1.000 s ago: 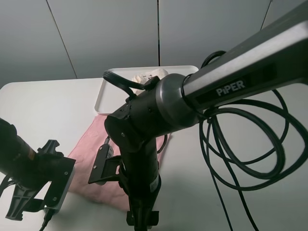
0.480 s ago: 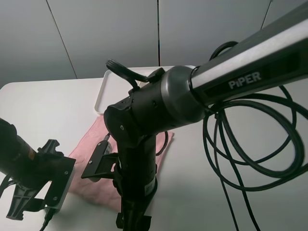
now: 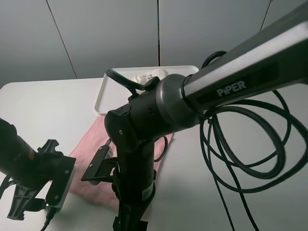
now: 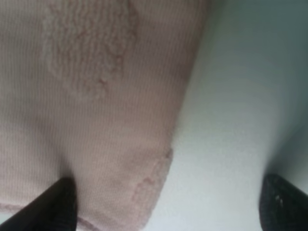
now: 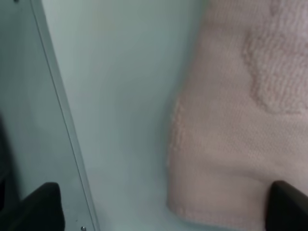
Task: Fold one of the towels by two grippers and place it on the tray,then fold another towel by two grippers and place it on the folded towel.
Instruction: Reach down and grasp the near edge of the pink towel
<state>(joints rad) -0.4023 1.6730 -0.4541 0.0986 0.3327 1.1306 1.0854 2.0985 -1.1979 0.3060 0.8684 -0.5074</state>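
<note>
Found left gripper (image 4: 168, 207) released, empty, jaws astride pink towel (image 4: 96, 120) corner. Found right gripper (image 5: 163, 207) released, empty, astride another corner. Saw white towel (image 3: 149, 75) lying on tray (image 3: 108, 92).

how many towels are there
2: the pink towel lies flat on the table; the cream-white towel sits on the tray, mostly hidden behind the right arm.

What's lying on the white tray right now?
A cream-white towel lies on the tray; only a small part shows. The right arm covers the rest of the towel, so how the towel is folded cannot be seen.
</note>
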